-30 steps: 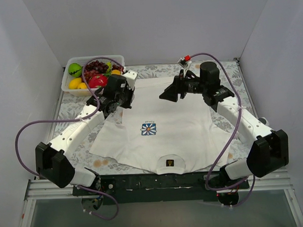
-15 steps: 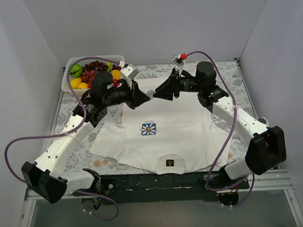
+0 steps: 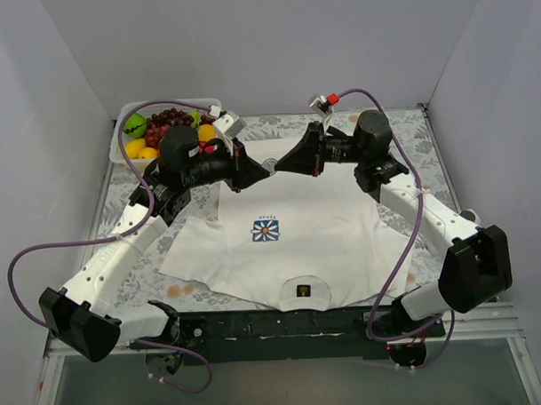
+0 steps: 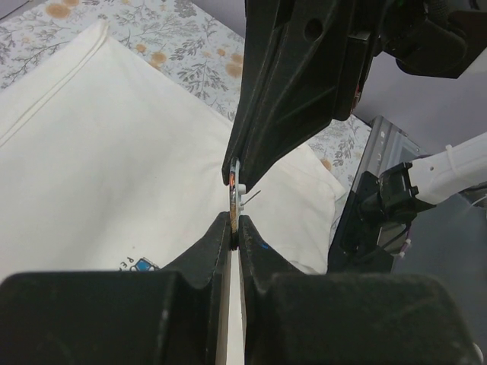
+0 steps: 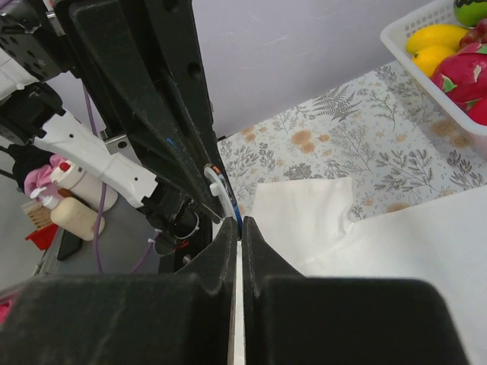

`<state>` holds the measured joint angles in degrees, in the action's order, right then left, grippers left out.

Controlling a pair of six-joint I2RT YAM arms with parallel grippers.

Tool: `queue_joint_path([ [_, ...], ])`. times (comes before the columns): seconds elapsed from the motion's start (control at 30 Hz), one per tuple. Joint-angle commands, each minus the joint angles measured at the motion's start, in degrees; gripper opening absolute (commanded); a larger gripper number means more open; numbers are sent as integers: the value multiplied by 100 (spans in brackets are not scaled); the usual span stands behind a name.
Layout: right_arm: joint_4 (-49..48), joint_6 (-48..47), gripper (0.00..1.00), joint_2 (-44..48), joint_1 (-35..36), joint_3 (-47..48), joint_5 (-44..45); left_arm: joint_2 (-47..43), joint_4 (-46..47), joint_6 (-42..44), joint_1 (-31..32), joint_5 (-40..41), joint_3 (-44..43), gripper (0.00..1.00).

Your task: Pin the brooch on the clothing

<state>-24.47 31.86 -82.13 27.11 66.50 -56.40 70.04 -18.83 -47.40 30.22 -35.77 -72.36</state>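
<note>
A: Jaws?

B: Left gripper is clenched on the lower rim of the brooch. Right gripper is clamped too, on the upper rim as far as I can tell. They're tip to tip, both on the one disc.

A: Where is it?

B: In mid-air, edge-on at the centre of the left wrist view. That's over the upper part of the T-shirt in the top view, clear of the cloth. A thin pin sticks out to the disc's right.

A: Step?

B: I'd guess a handover or freeing the pin. One gripper should hold the disc steady while the other works. Neither should twist against the other, and neither should let go before the other's grip is sure. The disc is tiny with little rim to hold, so it could slip.

A: Room?

B: The fruit basket at upper left sits just behind the left wrist, so don't swing back there. Walls close in on both sides. There's open shirt lower in frame around the daisy print, and that's the free way down.
</note>
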Motion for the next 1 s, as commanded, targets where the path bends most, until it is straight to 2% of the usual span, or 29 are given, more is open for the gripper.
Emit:
queue_joint_path([
  [0.0, -656, 155, 1, 171, 4, -84, -73, -17, 152, -121, 81, -414, 29, 2],
  [0.03, -638, 111, 1, 206, 4, -85, -81, -34, 143, -147, 90, -361, 29, 4],
  [0.1, -410, -12, 1, 223, 4, -85, -29, -78, 152, -165, 81, -195, -6, 21],
  [0.13, -314, -143, 1, 258, 4, -93, -11, -157, 169, -182, 72, 59, -6, 25],
  [0.27, -295, -180, 1, 320, 4, -164, 15, -333, 353, -278, 11, 325, 125, 30],
  [0.43, -339, -197, 1, 355, -4, -155, 7, -360, 406, -376, -191, 36, 152, 52],
  [0.53, -339, -206, 1, 355, 4, -146, -29, -368, 459, -411, -297, -237, 161, 56],
  [0.73, -409, -206, 1, 355, -4, -164, -117, -500, 635, -516, -613, -580, 248, 56],
  [0.97, -567, -101, 1, 355, -4, -164, -178, -404, 1021, -762, -860, -1239, 371, 46],
])
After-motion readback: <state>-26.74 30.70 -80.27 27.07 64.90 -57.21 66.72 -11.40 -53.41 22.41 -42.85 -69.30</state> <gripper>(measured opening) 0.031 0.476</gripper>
